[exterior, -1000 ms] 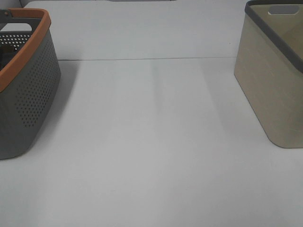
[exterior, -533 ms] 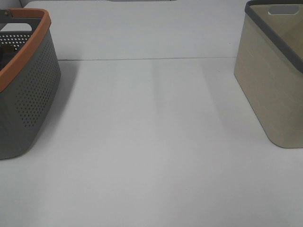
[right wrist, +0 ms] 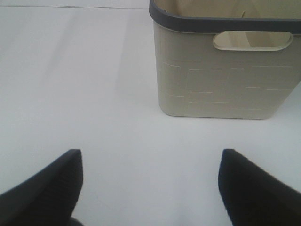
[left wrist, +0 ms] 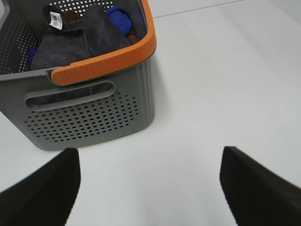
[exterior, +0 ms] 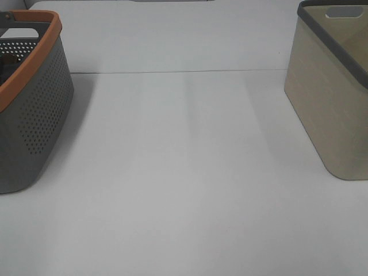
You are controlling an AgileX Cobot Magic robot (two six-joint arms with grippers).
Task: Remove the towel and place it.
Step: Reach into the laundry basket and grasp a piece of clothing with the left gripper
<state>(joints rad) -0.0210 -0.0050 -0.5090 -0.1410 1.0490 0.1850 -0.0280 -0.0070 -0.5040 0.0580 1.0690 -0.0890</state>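
The towel (left wrist: 82, 42) lies half-hidden inside the basket (left wrist: 101, 66).

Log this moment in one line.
towel: in grey orange-rimmed basket, ungrasped | left gripper: open, empty, facing it | right gripper: open, empty, facing beige basket

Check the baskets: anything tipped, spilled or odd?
Nothing stands out. The grey perforated orange-rimmed basket stands upright, the dark navy terry towel bunched inside beside a blue cloth; the beige grey-rimmed basket is upright too.
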